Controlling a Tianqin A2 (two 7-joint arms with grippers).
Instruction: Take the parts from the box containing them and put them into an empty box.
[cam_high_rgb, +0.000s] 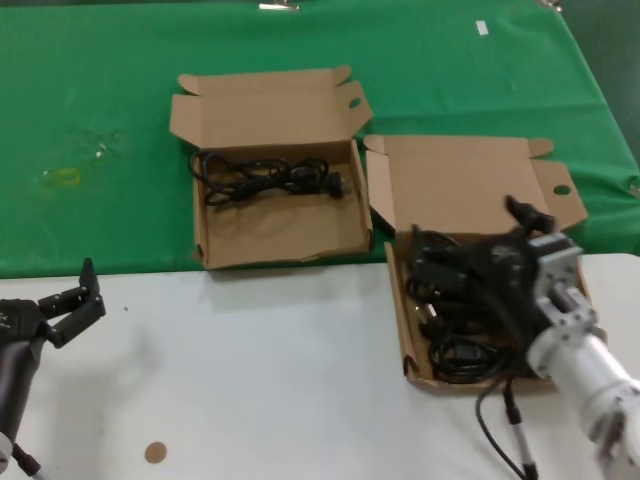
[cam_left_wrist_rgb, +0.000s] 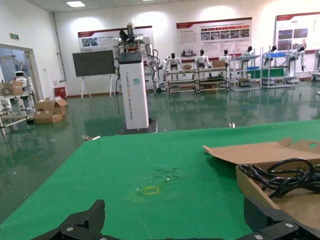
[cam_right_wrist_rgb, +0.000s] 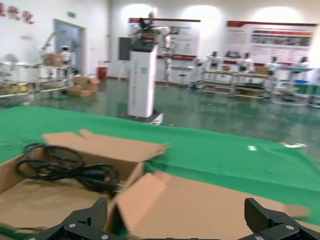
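Green cloth and white tabletop lay before me: my right gripper (cam_high_rgb: 505, 262), fingers spread, hovered above the cords (cam_high_rgb: 455, 300) heaped in the right-hand carton (cam_high_rgb: 480, 180). One cord (cam_high_rgb: 265, 178) lay in the far carton (cam_high_rgb: 280, 235). My left gripper (cam_high_rgb: 68, 305) waited open, near my left edge.

Green cloth (cam_high_rgb: 110, 150) over the far table half, white tabletop (cam_high_rgb: 260, 370), small brown disc (cam_high_rgb: 155, 452) near its front edge

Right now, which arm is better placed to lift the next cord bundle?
The right. Its gripper hangs over the cords in the right-hand box; the left gripper sits idle over bare table, far off.
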